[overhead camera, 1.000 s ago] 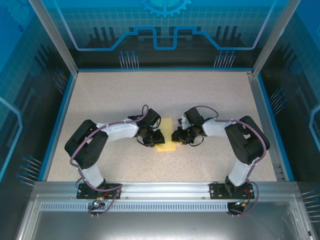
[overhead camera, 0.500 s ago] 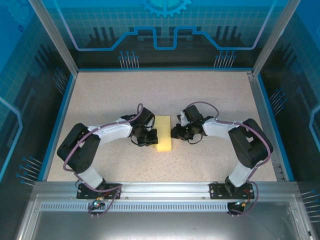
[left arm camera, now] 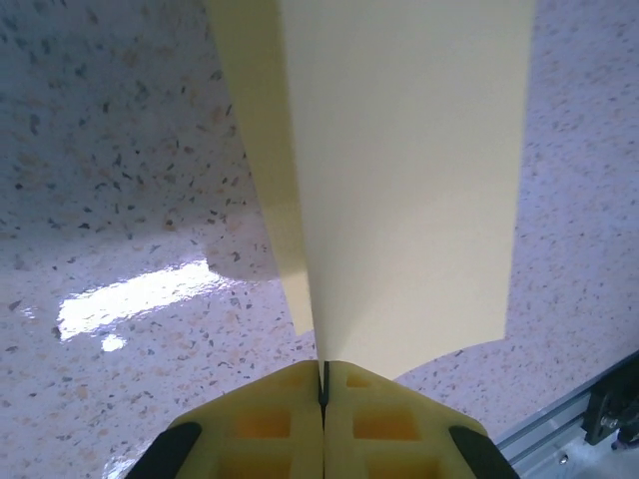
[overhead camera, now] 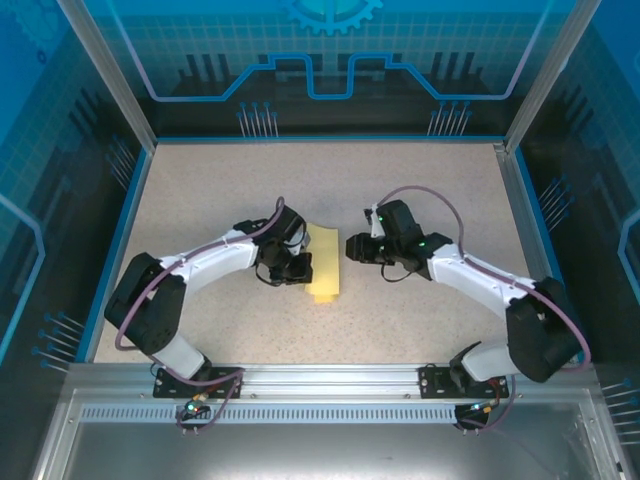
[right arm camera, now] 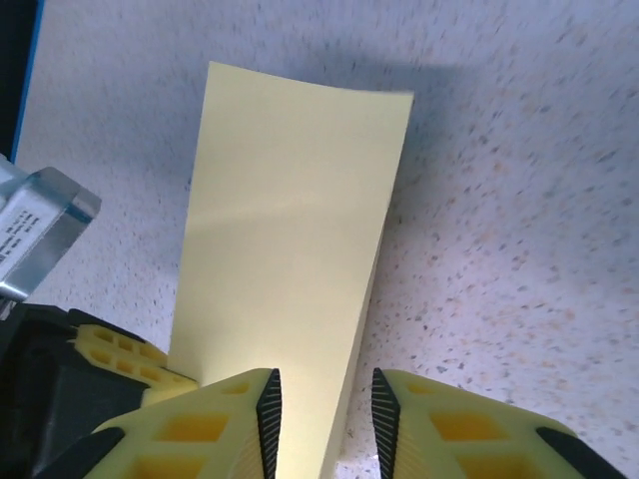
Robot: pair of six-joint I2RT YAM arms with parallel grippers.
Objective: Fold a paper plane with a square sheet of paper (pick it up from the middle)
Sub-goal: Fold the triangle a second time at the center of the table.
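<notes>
I'm pinching the folded square sheet of paper (overhead camera: 325, 265) in my left gripper (left arm camera: 322, 384), holding its layers together, right gripper (right arm camera: 325, 399) spread opposite.

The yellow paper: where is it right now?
In the top view the folded yellow paper is between the two grippers, pinched at its left edge by the left gripper, with the right gripper open and clear of its other edge.

Mid-table, the left gripper (overhead camera: 303, 272) holds the folded paper and the right gripper (overhead camera: 350, 250) lifts clear of it. Bare table (overhead camera: 420, 185) lies open all around, out to the blue rim (overhead camera: 320, 138).
</notes>
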